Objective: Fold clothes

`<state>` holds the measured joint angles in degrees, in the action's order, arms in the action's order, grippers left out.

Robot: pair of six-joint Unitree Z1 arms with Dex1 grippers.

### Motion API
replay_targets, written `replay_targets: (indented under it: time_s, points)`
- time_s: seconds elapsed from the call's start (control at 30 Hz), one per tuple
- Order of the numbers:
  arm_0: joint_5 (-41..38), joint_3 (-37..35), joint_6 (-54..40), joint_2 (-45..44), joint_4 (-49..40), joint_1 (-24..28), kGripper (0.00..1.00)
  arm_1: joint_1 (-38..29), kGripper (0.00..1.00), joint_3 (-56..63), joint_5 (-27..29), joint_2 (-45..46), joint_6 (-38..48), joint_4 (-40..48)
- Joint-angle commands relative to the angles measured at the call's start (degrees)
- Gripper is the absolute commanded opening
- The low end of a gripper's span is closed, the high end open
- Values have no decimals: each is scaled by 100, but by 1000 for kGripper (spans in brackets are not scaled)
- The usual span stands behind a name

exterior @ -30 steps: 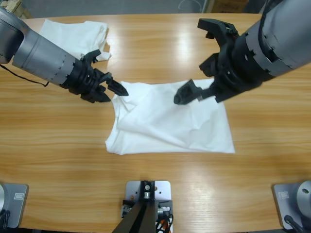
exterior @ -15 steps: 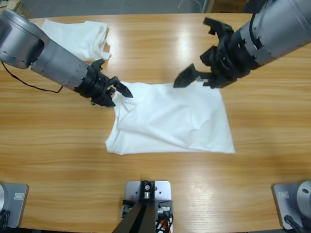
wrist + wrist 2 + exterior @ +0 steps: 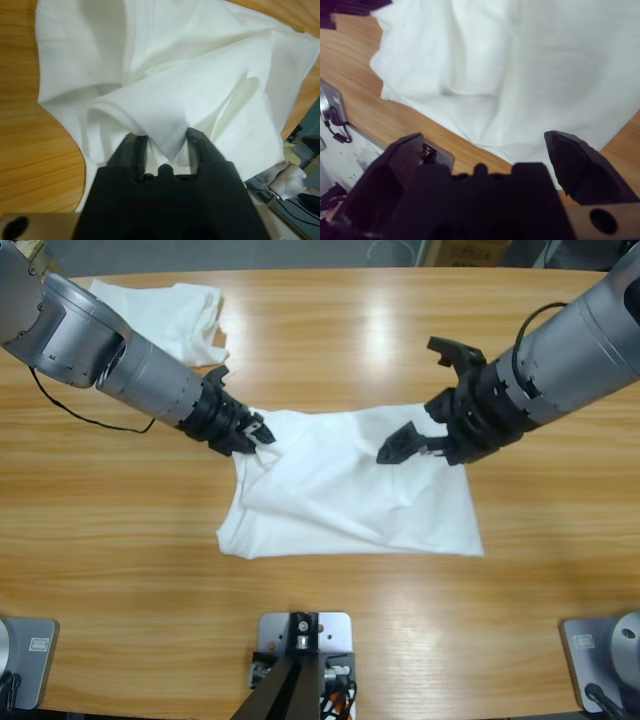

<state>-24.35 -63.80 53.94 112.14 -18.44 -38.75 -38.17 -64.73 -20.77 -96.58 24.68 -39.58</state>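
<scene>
Half-folded T-shirt (image 3: pixel 350 490) mid-table, second T-shirt (image 3: pixel 160 315) far beyond its upper-left corner | left gripper (image 3: pixel 262 432) pinching that corner's fold | right gripper (image 3: pixel 420 410) agape over upper-right edge | advice: clamp before lifting, raise both corners level, keep cloth taut.

White T-shirt (image 3: pixel 350 490): plain cotton, spread mid-table, partly folded into a rough rectangle, creased, with its upper left corner bunched and lifted off the wood.

White T-shirt, 2nd (image 3: pixel 165 315): plain, lying folded flat in a rough rectangle at the far left corner of the table, well apart from the 1st.
</scene>
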Motion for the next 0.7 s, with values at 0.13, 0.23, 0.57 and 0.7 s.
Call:
replay_targets:
  time_s: [0.13, 0.23, 0.57, 0.7]
  points:
    - [173, -129, -8, 135, 270, -21, 0, 91, 977, 337, -85, -18, -186, 201]
    - [306, -127, 137, 121, 262, 44, 0, 91, 977, 490, -96, -40, -200, 303]
    - [431, -470, 498, 258, 320, 361, 0, 63, 982, 778, -384, 57, -385, 441]
    - [396, -846, 624, 400, 420, 415, 0, 58, 982, 982, -393, 87, -462, 477]
